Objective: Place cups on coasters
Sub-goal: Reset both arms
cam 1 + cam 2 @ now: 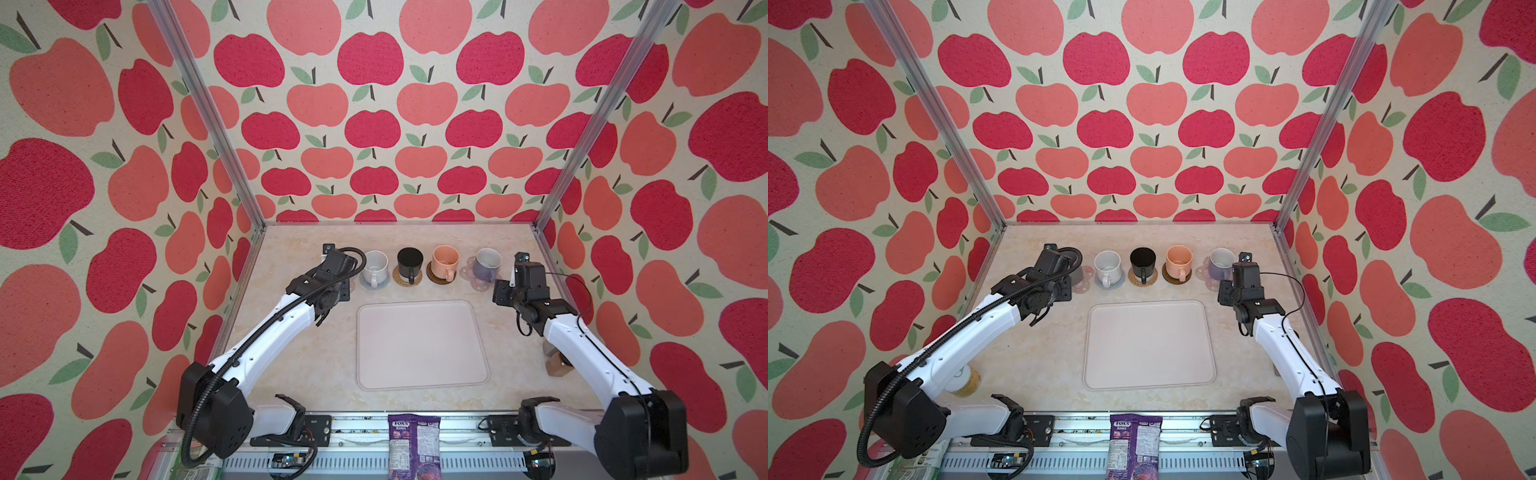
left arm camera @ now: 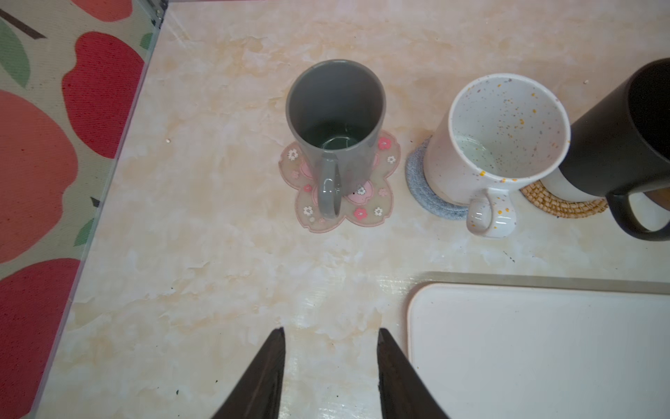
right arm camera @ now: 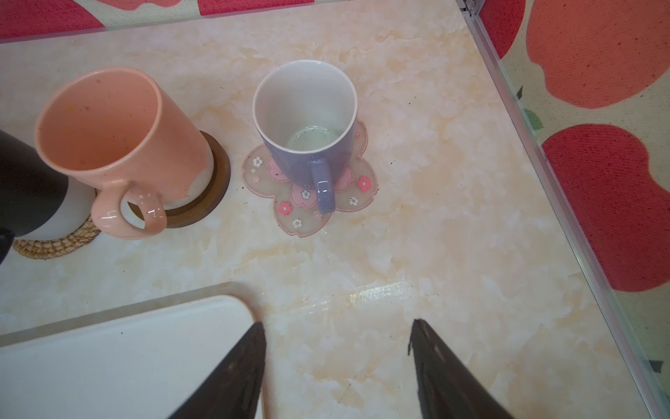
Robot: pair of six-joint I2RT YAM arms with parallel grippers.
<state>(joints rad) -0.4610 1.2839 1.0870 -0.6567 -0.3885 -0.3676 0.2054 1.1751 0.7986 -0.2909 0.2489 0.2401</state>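
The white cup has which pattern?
White cup: small orange and grey speckles, best in the left wrist view.

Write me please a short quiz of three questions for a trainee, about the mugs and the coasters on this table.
1. True or false: the grey mug stands on a pink flower coaster.
2. Which coaster is under the peach mug? A. woven rattan; B. dark brown round; C. grey-blue crocheted.
3. Count: how many mugs stand on coasters in total?
Key: 1 true; 2 B; 3 five.
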